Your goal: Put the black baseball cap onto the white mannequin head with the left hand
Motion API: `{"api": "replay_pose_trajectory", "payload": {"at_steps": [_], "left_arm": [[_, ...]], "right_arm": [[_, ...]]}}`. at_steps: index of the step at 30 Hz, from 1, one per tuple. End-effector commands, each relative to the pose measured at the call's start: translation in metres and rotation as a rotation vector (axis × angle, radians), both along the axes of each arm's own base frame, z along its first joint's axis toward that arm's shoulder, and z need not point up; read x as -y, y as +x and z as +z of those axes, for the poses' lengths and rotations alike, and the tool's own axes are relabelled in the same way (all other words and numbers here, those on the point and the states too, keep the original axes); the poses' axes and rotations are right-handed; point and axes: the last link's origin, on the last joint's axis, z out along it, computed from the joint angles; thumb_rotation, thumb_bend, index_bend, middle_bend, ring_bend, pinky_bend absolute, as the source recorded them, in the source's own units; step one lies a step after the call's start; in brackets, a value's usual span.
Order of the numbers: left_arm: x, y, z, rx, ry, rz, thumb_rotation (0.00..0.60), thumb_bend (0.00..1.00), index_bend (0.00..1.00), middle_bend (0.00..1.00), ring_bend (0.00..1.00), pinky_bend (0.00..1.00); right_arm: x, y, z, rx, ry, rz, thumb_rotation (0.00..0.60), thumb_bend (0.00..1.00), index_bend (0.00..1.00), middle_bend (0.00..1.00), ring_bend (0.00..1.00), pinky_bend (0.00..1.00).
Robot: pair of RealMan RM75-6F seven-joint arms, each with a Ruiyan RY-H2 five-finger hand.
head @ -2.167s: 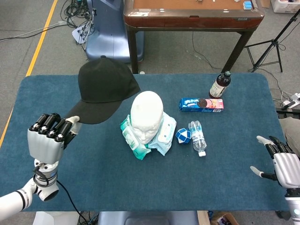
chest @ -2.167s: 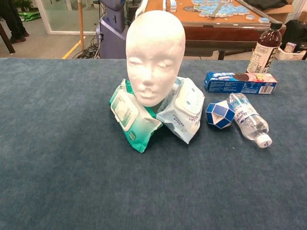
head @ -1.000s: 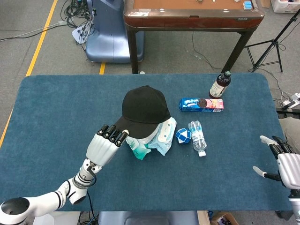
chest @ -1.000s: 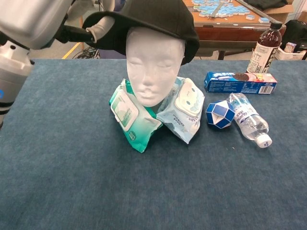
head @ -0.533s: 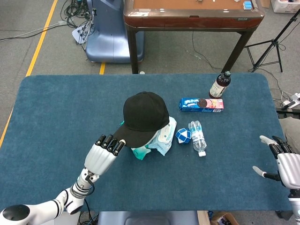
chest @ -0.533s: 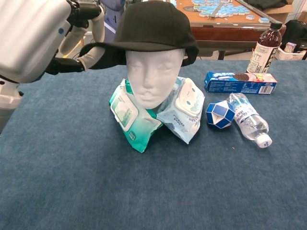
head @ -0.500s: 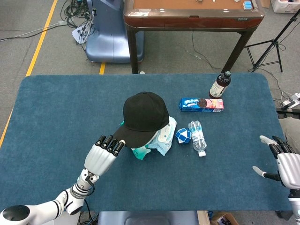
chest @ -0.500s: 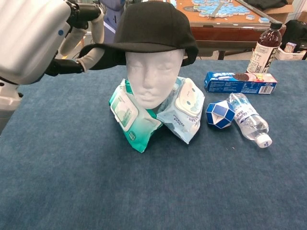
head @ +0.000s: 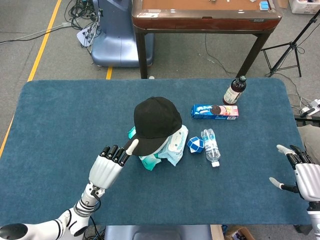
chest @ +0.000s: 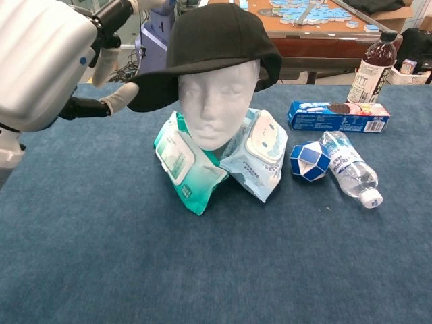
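Observation:
The black baseball cap sits on the white mannequin head, its brim pointing toward my left hand; in the head view the cap hides the head. My left hand is just off the brim's tip, with its fingers spread apart and its thumb close under the brim edge. It holds nothing. My right hand hangs open at the table's right edge, far from the cap.
Two wet-wipe packs lean against the mannequin's base. To its right are a blue-white puzzle ball, a lying water bottle, a blue cookie box and an upright dark bottle. A brown table stands behind.
My left hand has come down toward the mannequin head, let go of the brim and spread its fingers. The cap has settled lower on the mannequin head. The right hand has not moved.

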Motion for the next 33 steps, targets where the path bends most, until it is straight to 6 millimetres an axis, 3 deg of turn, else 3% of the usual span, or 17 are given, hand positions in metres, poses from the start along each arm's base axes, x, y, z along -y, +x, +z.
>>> {"api": "replay_pose_trajectory", "payload": {"at_steps": [1, 5, 10, 21, 27, 33], "left_arm": [[0.003, -0.007, 0.004, -0.011, 0.007, 0.054, 0.600, 0.22, 0.04, 0.73, 0.59, 0.83], [0.012, -0.022, 0.014, -0.026, 0.024, 0.123, 0.600, 0.22, 0.08, 0.72, 0.58, 0.83], [0.031, -0.048, 0.033, 0.005, -0.012, 0.177, 0.600, 0.22, 0.42, 0.71, 0.58, 0.83], [0.071, -0.114, 0.090, -0.005, -0.346, 0.312, 0.600, 0.22, 0.48, 0.68, 0.55, 0.81], [0.085, -0.139, 0.113, 0.041, -0.312, 0.351, 0.600, 0.22, 0.49, 0.68, 0.55, 0.81], [0.085, -0.170, 0.121, 0.112, -0.264, 0.420, 0.600, 0.22, 0.52, 0.68, 0.55, 0.81]], "right_arm": [[0.000, 0.000, -0.001, -0.002, 0.002, 0.000, 0.600, 0.00, 0.18, 0.27, 0.13, 0.20], [0.000, 0.000, -0.001, -0.005, 0.003, 0.000, 0.600, 0.00, 0.18, 0.27, 0.13, 0.20], [0.001, 0.001, -0.004, -0.014, 0.005, -0.004, 0.600, 0.00, 0.18, 0.27, 0.13, 0.20], [0.003, 0.004, -0.013, -0.050, 0.017, -0.011, 0.600, 0.00, 0.18, 0.28, 0.14, 0.20], [0.005, 0.005, -0.018, -0.068, 0.025, -0.017, 0.600, 0.00, 0.18, 0.28, 0.14, 0.20], [0.008, 0.004, -0.022, -0.083, 0.025, -0.031, 0.600, 0.00, 0.18, 0.28, 0.14, 0.20]]}}
